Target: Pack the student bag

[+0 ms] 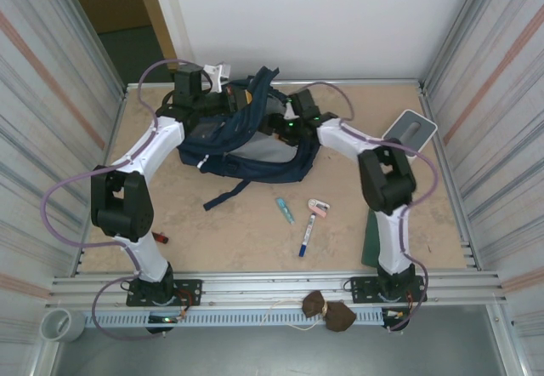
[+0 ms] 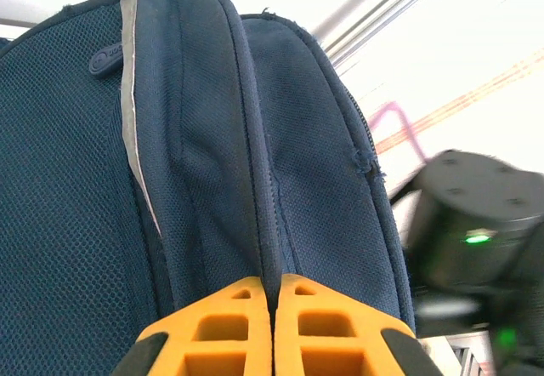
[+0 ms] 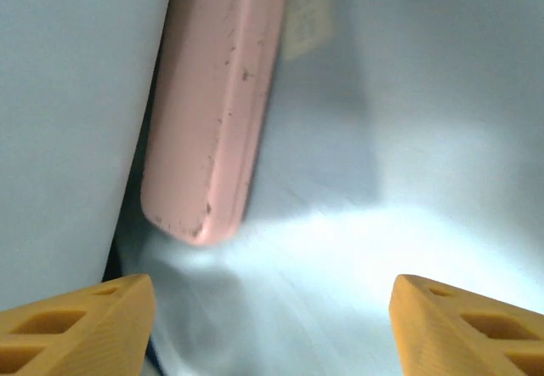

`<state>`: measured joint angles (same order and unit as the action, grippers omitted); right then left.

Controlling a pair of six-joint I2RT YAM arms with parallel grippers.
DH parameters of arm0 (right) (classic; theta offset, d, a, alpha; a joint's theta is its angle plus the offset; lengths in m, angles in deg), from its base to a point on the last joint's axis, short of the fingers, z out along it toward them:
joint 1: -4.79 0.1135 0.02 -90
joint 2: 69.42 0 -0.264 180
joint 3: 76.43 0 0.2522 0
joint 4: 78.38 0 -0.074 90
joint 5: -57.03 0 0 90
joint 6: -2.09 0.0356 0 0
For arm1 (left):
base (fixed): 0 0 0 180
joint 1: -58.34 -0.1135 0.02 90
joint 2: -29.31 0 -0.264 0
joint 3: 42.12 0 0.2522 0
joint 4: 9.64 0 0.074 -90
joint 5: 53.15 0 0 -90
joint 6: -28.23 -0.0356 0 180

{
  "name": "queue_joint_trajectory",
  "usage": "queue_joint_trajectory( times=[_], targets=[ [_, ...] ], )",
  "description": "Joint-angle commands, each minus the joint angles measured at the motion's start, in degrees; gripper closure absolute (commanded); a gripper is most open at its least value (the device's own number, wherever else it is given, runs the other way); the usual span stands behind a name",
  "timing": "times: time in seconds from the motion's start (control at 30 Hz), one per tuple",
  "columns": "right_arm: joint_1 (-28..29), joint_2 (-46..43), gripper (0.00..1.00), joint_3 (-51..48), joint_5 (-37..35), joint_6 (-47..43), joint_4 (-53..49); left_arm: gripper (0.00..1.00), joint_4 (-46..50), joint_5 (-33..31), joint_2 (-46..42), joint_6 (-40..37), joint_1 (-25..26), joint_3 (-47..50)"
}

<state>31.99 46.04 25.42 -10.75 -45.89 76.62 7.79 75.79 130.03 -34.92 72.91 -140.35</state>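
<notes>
- A marker [image 1: 306, 238], a teal tube [image 1: 285, 210] and a small pink-white item [image 1: 318, 207] lie on the table [image 1: 229, 240], nearer than the bag [image 1: 246, 142]
- The bag lies at the table's far middle, 1 strap trailing nearward
- Left gripper [image 2: 270, 295], at the bag's left end: jaws closed tight, pinching a bag seam
- Right gripper [image 3: 272, 295], at the bag's right: jaws wide apart, holding nothing, a pink case [image 3: 217, 104] against pale lining ahead

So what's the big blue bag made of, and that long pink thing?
The student bag looks like matte woven fabric: mesh texture and stitched seams show. The pink thing seems smooth hard plastic, scuffed with dark specks, though I can't be sure.
</notes>
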Motion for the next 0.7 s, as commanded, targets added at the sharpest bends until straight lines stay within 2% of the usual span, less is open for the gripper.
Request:
queue_joint_trajectory(
  times=[0.0,0.1,0.2,0.3,0.4,0.47,0.57,0.67],
  targets=[
    [-3.30,-12.37,0.22,-6.71,-5.06,-6.67,-6.15,1.00,-5.83,0.32,-1.83,-1.18,-0.51,0.81],
    [-6.66,-21.40,0.16,-16.12,-11.89,-9.13,-12.61,1.00,-6.26,0.40,-1.89,-1.20,-0.51,2.09],
    [-11.82,-30.33,0.07,-25.41,-14.77,-9.50,-16.74,1.00,-7.64,0.89,-1.62,-0.59,-0.42,3.60],
    [-15.64,-37.00,0.00,-31.00,-20.39,-10.40,-23.17,1.00,-8.23,1.21,-1.11,-0.19,-0.37,4.51],
    [-17.19,-40.18,0.01,-34.57,-30.67,-9.76,-29.38,1.00,-8.92,1.50,-0.71,-0.01,-0.33,5.17],
    [-17.81,-41.39,0.01,-37.16,-34.14,-8.26,-31.12,1.00,-9.19,1.57,-0.54,0.15,-0.33,5.67],
    [-19.33,-43.37,0.01,-41.48,-35.59,-5.59,-31.35,1.00,-9.26,1.80,-0.36,0.15,-0.33,5.98],
    [-21.55,-43.59,0.01,-44.64,-34.11,-4.94,-30.83,1.00,-9.59,1.84,-0.16,0.08,-0.33,6.33]
  ],
)
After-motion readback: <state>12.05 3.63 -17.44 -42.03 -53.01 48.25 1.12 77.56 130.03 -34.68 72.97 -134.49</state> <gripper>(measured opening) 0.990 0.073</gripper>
